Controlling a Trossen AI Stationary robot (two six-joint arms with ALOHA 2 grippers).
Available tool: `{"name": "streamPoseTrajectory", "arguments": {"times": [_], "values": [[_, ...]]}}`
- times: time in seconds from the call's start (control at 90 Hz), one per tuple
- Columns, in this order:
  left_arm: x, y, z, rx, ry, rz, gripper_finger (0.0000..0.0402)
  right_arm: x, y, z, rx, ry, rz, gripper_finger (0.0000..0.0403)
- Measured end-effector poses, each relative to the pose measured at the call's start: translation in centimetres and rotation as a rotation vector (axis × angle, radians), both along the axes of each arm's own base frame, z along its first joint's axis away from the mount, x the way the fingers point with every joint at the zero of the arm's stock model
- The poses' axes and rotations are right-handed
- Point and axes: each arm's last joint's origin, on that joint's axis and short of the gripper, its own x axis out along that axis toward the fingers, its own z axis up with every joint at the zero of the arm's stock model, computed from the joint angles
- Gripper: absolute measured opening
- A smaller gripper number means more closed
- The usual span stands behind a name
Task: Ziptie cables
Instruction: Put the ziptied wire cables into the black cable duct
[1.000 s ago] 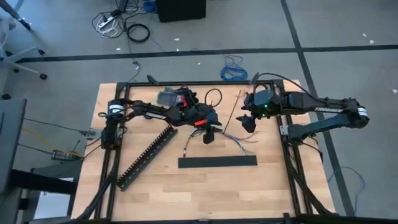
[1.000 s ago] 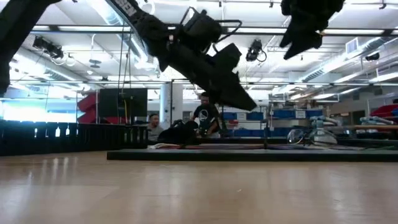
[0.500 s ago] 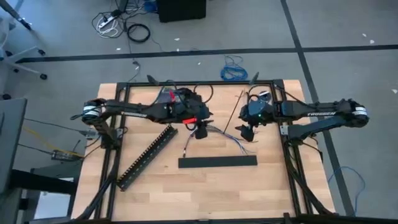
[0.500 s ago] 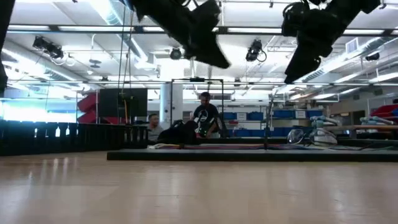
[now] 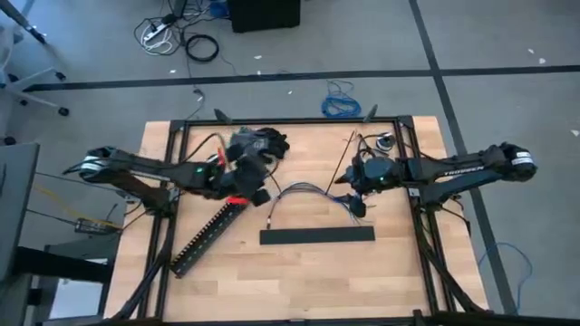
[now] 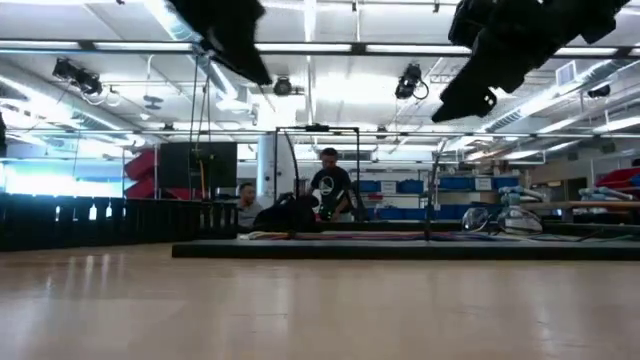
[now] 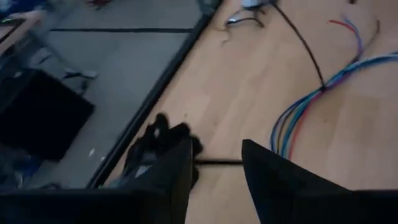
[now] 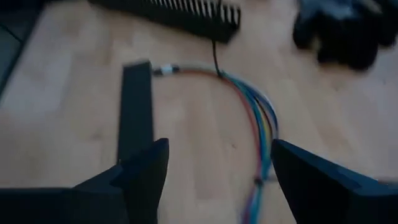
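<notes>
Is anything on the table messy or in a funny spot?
A bit messy, yes. The cables lie in a curved arch on the wood, their ends fanning apart, with black zip ties around the bundle. The slotted duct lies slanted, while the flat black bar lies straight. The left claw and right claw are both open, holding nothing.

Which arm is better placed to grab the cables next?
Likely the right. The right gripper hangs open by the fanned end of the cables, which run between its fingers in its wrist view. The left gripper is open near the black glove, farther off.
</notes>
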Motion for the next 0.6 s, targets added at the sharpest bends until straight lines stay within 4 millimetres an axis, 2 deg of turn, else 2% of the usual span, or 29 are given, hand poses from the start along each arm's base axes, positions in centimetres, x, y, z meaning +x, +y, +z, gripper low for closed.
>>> {"name": "streamPoseTrajectory", "arguments": {"times": [0.156,0.278,0.422,0.6], "values": [[-3.2,-2.3,-1.6,-0.033,-0.114,0.007,0.0133,0.1,0.4,-0.8,0.010,-0.148,0.022,0.0274],[-5.1,-4.4,-1.6,-0.019,-0.197,-0.015,0.0133,0.0,0.6,-1.2,0.056,-0.224,0.055,0.0271],[-6.4,-6.8,-0.7,-0.044,-0.280,-0.088,0.0133,0.1,0.6,-1.7,0.095,-0.247,0.056,0.0269],[-7.2,-9.1,-1.6,-0.044,-0.269,-0.154,0.0133,1.8,0.7,-3.0,0.098,-0.248,0.057,0.0268]]}}
